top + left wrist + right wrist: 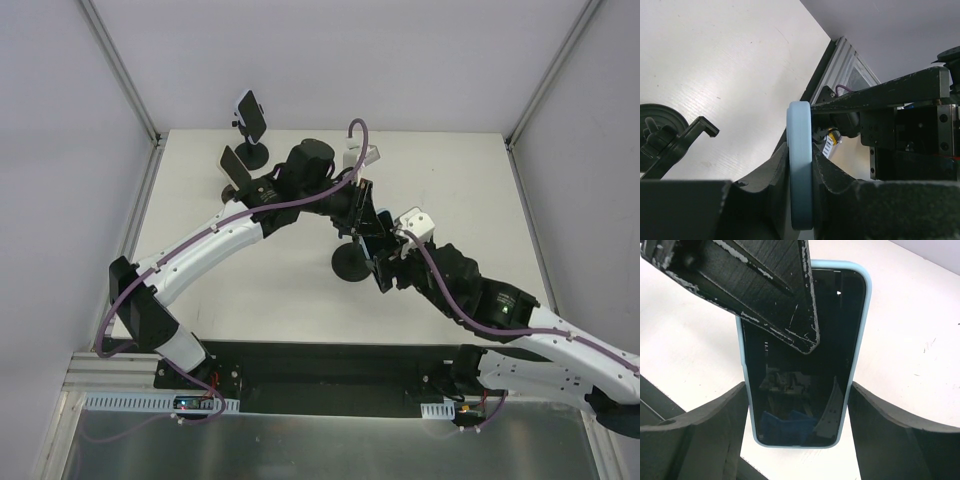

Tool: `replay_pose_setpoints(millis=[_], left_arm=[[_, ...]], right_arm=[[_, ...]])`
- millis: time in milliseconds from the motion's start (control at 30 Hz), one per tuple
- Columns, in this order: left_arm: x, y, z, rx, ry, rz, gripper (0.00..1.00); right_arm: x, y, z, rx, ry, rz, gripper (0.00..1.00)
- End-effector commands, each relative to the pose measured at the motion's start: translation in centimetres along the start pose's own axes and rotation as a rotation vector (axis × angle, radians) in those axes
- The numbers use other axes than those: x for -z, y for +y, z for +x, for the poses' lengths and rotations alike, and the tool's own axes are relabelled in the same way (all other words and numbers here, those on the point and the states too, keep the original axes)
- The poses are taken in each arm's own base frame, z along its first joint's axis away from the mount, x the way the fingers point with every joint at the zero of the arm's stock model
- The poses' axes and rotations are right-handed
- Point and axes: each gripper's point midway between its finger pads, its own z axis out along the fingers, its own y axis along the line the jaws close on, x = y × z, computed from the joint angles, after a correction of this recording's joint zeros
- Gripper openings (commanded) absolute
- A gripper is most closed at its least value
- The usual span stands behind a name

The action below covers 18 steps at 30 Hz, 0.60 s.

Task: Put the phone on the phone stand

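The phone [800, 365] has a dark screen and a light blue case, and is held up off the table between both arms. My right gripper [797, 410] is shut on it across its width, a finger against each long side. In the left wrist view the phone [800, 165] shows edge-on, and my left gripper [800, 170] is shut on it with one finger on the face and one on the back. The black phone stand [675, 142] has a round base and stands on the table just beside the grippers. From above, its base [352, 263] sits below the two meeting grippers.
Two more black stands with tilted plates [250, 118] [235, 168] are at the back left of the white table [470, 200]. A small white part of my left arm shows near the back edge. Grey walls enclose the table on three sides.
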Motion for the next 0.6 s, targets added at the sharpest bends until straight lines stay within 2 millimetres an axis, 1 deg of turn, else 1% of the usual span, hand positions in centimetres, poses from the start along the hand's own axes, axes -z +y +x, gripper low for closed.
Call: replay_pose_setpoints(millis=[0, 67, 100, 133, 167, 233, 267, 300, 333, 367, 400, 433, 467, 533, 567], left_arm=[[0.3, -1.6, -0.7, -0.043, -0.013, 0.034, 0.16], [0.4, -1.6, -0.7, -0.048, -0.014, 0.033, 0.00], [0.6, -1.8, -0.7, -0.054, -0.018, 0.037, 0.00], [0.6, -1.7, -0.7, -0.056, -0.017, 0.035, 0.00], [0.7, -1.8, -0.6, -0.068, -0.015, 0.040, 0.00], [1.1, -2.2, -0.6, -0.089, -0.017, 0.057, 0.00], [1.4, -2.4, -0.7, -0.119, -0.023, 0.059, 0.00], [1.9, -2.7, -0.8, -0.144, -0.036, 0.064, 0.00], [2.2, -2.9, -0.7, -0.169, -0.036, 0.073, 0.00], [2.5, -3.1, -0.8, -0.216, -0.042, 0.082, 0.00], [3.2, -3.5, -0.8, -0.249, -0.053, 0.089, 0.00], [3.5, -3.7, -0.7, -0.277, -0.055, 0.096, 0.00], [3.9, -4.2, -0.4, -0.331, -0.047, 0.128, 0.00], [4.9, -5.2, 0.1, -0.392, -0.047, 0.174, 0.00], [5.3, -6.2, 0.8, -0.437, -0.026, 0.242, 0.00]], right_arm=[[0.9, -0.4, -5.3, -0.057, -0.156, 0.022, 0.01], [0.8, -0.4, -5.2, -0.054, -0.152, 0.023, 0.01], [0.8, -0.3, -5.1, -0.053, -0.148, 0.021, 0.01], [0.8, -0.3, -5.1, -0.059, -0.146, 0.024, 0.03], [0.8, -0.4, -4.8, -0.058, -0.136, 0.030, 0.24], [1.0, -0.6, -4.1, -0.055, -0.110, 0.033, 0.53], [1.2, -0.5, -3.9, -0.059, -0.105, 0.023, 0.80], [1.3, -0.4, -3.5, -0.061, -0.094, 0.013, 0.93], [1.5, -0.3, -2.6, -0.053, -0.063, 0.001, 0.99], [1.7, 0.5, -2.1, -0.048, -0.043, -0.050, 1.00], [2.3, 0.7, -1.8, -0.047, -0.037, -0.080, 1.00], [2.7, 0.9, -0.8, -0.035, -0.001, -0.101, 1.00], [3.1, 1.2, -0.2, -0.047, 0.017, -0.128, 1.00], [4.1, 0.8, 0.5, -0.069, 0.022, -0.140, 1.00], [4.3, 1.3, 1.2, -0.084, 0.035, -0.174, 1.00]])
